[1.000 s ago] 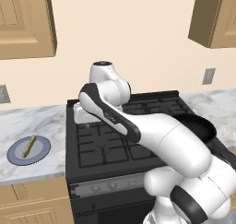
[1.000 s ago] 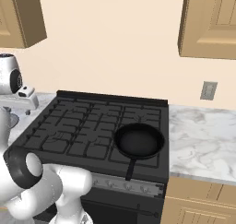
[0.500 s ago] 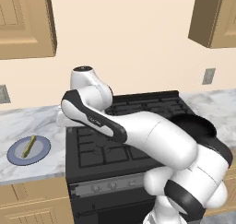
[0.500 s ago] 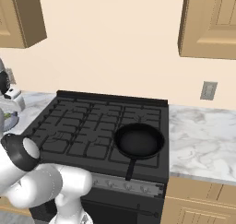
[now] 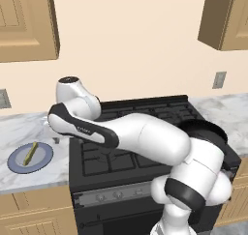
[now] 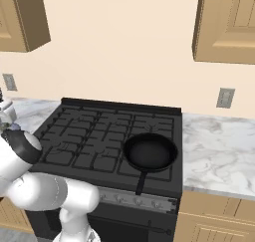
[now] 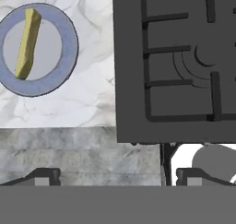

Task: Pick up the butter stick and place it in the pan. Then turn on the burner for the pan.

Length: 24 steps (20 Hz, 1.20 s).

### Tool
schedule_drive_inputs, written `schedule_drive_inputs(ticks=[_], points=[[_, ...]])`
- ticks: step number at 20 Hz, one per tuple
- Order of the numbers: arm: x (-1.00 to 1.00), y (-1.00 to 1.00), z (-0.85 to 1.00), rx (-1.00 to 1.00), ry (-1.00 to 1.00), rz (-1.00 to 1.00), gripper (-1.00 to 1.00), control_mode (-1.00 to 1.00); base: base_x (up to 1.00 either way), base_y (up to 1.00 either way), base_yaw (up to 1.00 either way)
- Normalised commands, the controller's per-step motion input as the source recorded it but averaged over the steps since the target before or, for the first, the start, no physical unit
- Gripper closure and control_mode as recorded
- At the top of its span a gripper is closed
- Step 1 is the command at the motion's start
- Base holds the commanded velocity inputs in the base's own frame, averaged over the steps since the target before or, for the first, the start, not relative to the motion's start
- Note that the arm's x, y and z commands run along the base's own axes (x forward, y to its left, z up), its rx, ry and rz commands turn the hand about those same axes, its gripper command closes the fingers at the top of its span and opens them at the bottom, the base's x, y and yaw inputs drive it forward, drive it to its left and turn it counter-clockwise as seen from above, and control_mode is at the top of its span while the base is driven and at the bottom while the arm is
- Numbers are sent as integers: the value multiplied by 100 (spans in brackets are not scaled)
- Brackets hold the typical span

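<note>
one butter stick (image 7: 27,43) lies on a blue-grey plate (image 7: 69,48); no writing legible.

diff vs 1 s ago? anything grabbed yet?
The arm has swung left across the stove, from above the grates toward the counter that holds the plate. Nothing is grabbed: the butter stick still lies on the plate, and the hand view shows the gripper open, wide of it. The pan is unmoved and empty on the front right burner.
</note>
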Motion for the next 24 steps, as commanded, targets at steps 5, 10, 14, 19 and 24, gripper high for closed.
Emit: schedule_drive_inputs(ticks=[5, 10, 14, 19, 24], points=[[21, 45, -9, 0, 0, -3, -100, -100, 0, 0, 0], [22, 42, -15, 0, 0, -1, -100, -100, 0, 0, 0], [20, 29, -29, 0, 0, 0, -100, -100, 0, 0, 0], [19, 19, -33, 0, 0, 0, -100, -100, 0, 0, 0], [27, 21, -15, 0, 0, 0, -100, -100, 0, 0, 0]])
